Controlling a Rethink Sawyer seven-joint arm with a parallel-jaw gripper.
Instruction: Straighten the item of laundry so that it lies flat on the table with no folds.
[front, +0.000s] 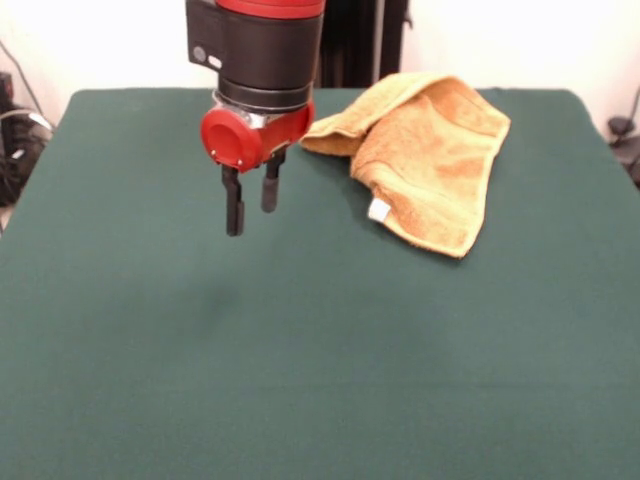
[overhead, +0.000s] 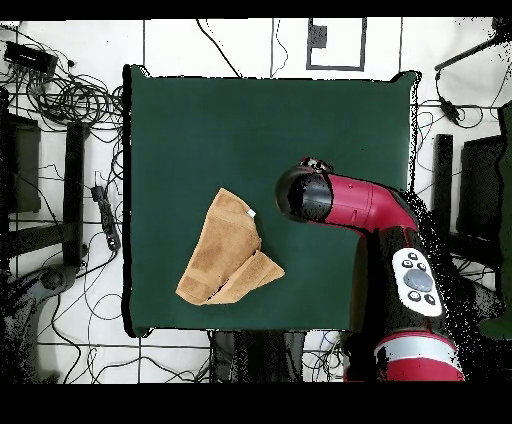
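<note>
Green felt surface (front: 300, 380) mostly bare; end effector (front: 251, 198) released, fingers apart, hanging above it, grasping nothing; orange-yellow terry hand towel (front: 430, 160) folded over, crumpled, near far edge, white tag (front: 379, 210) showing.

The arm (front: 262, 50) is cut off by the top edge, and from overhead its wrist hides the gripper (front: 251, 195).

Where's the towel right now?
Front view: the towel lies folded at the table's far right, right of the tool, apart from it.
</note>
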